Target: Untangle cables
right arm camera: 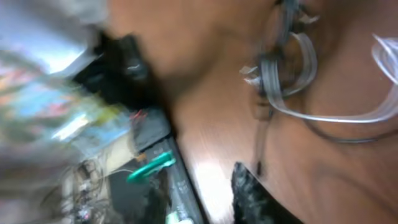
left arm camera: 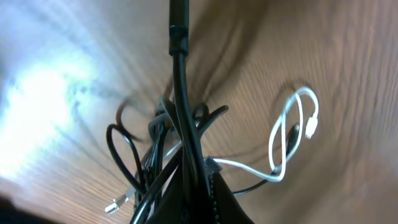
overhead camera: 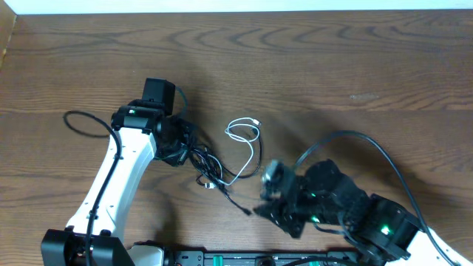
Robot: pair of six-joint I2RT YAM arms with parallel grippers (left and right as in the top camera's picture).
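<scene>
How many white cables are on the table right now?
1. The white cable loops on the wooden table just right of the black cable tangle by the left fingers and runs into it. Another could be hidden inside the tangle.

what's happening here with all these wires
Two robot arms are untangling cables on a wooden table. The left gripper sits in the black cable bundle, apparently clamped on a strand. A white cable loops out of the bundle. The right gripper is near the loose ends; its view is too blurred to show whether it's open.
</scene>
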